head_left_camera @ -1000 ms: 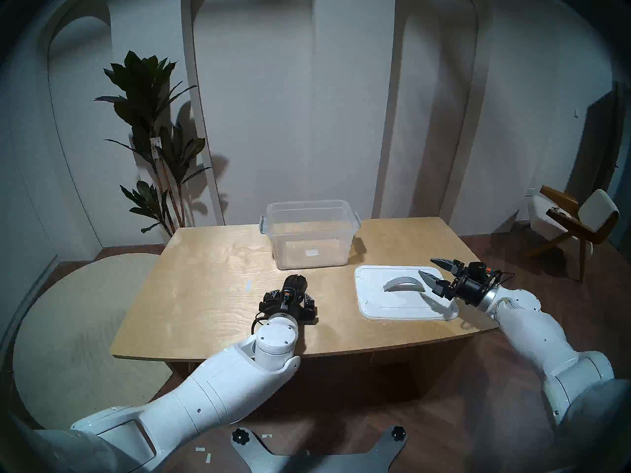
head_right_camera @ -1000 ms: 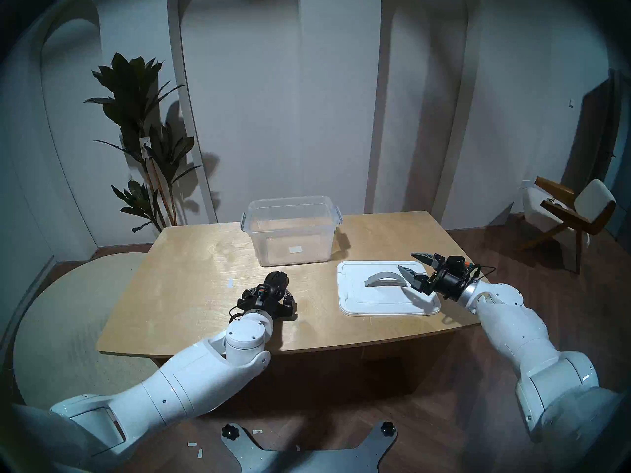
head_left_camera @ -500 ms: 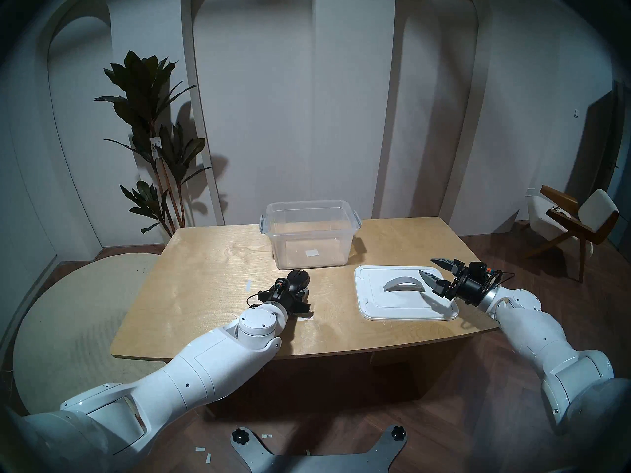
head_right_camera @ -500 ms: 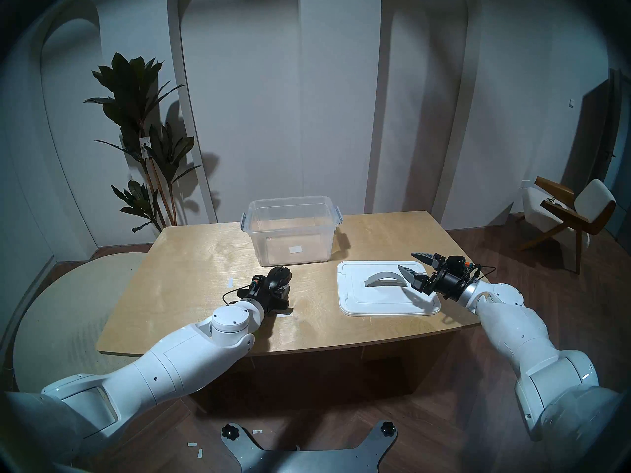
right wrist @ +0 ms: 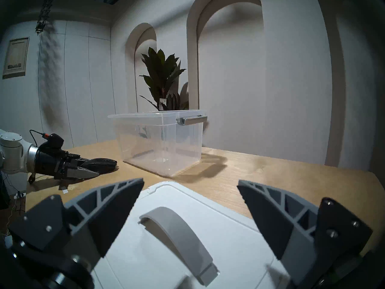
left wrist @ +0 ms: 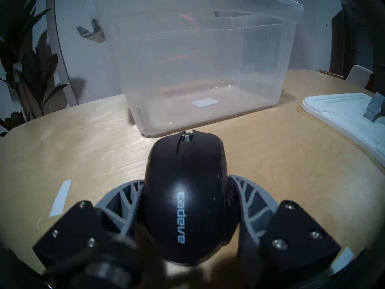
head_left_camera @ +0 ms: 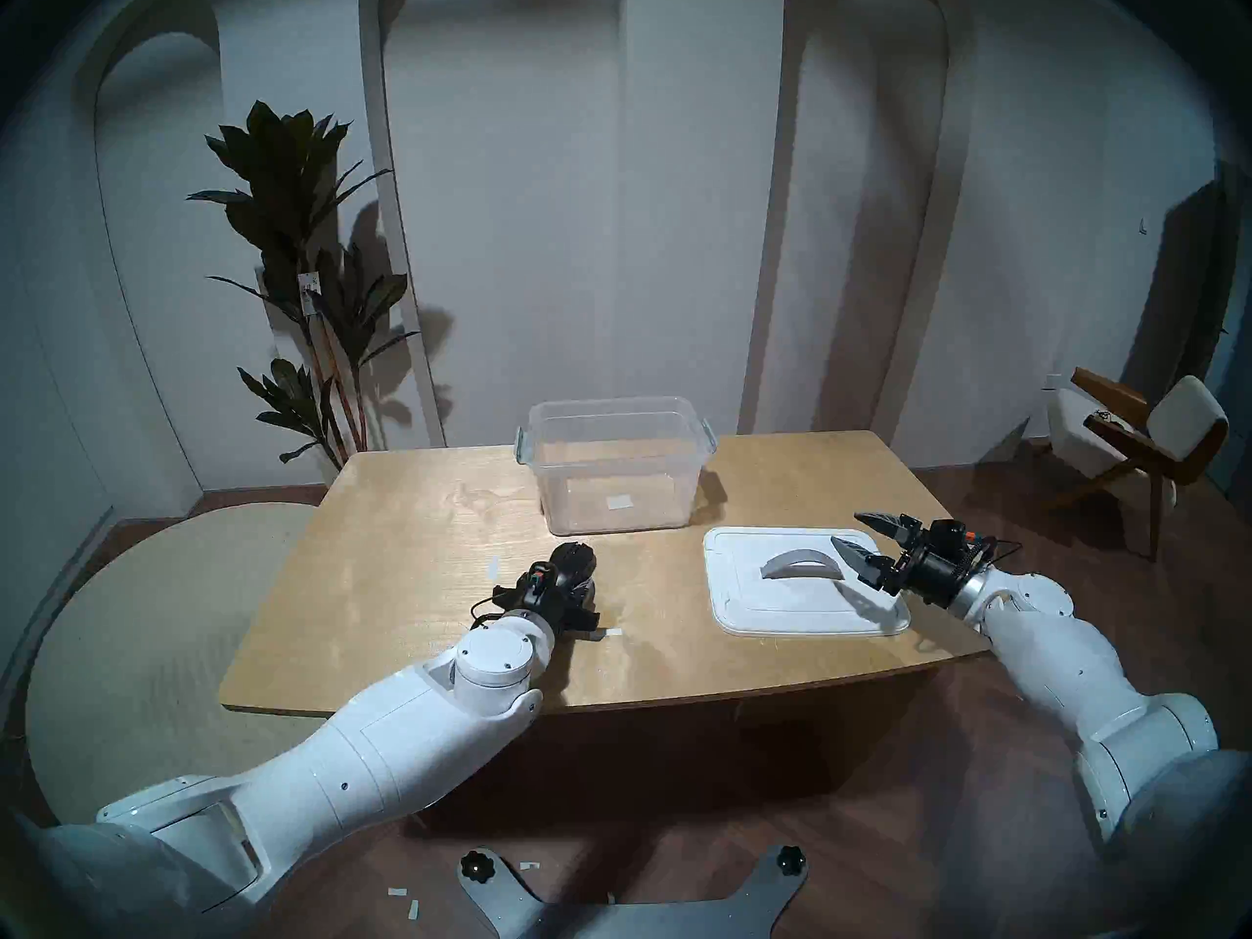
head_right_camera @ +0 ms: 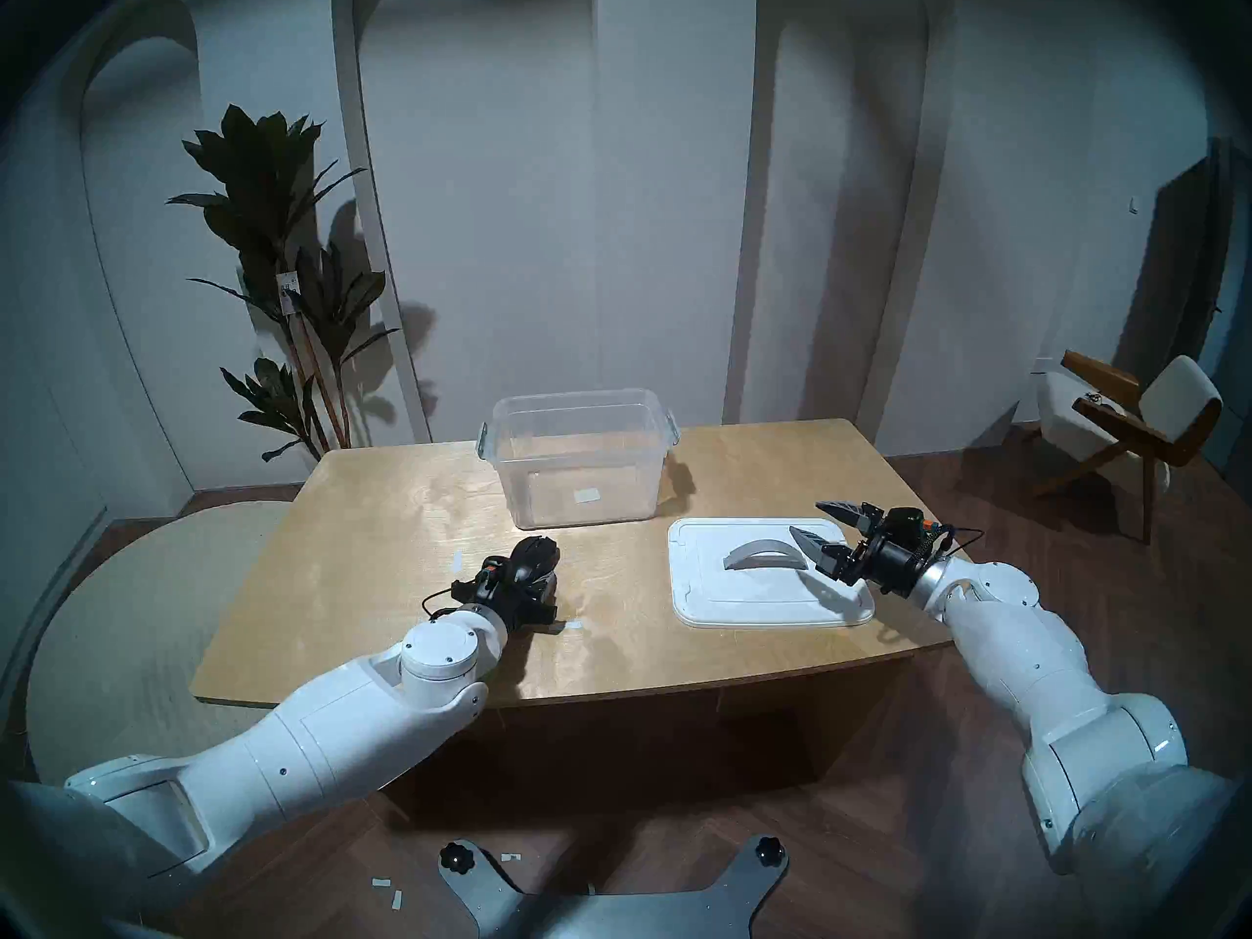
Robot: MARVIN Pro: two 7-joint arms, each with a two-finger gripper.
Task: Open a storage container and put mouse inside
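The clear storage tub (head_left_camera: 613, 470) stands open and empty at the table's far middle; it also shows in the left wrist view (left wrist: 198, 63). Its white lid (head_left_camera: 745, 592) with a grey arched handle (head_left_camera: 799, 563) lies flat on the table at the right. My left gripper (head_left_camera: 576, 580) is shut on the black mouse (head_left_camera: 574, 559), its two fingers pressing on the mouse's sides (left wrist: 183, 209), low over the table just in front of the tub's left front corner. My right gripper (head_left_camera: 848, 530) is open and empty, hovering over the lid's right end (right wrist: 229, 240).
The wooden table (head_left_camera: 406, 578) has a curved front edge. Small white tape strips (head_left_camera: 494, 566) (head_left_camera: 610, 633) lie near my left gripper. A tall plant (head_left_camera: 305, 273) stands behind the table's left corner and a chair (head_left_camera: 1145, 443) at the far right.
My left arm swung its elbow out to the left while holding the mouse. The mouse went toward the tub, then a little back to the left. The right arm has not moved.
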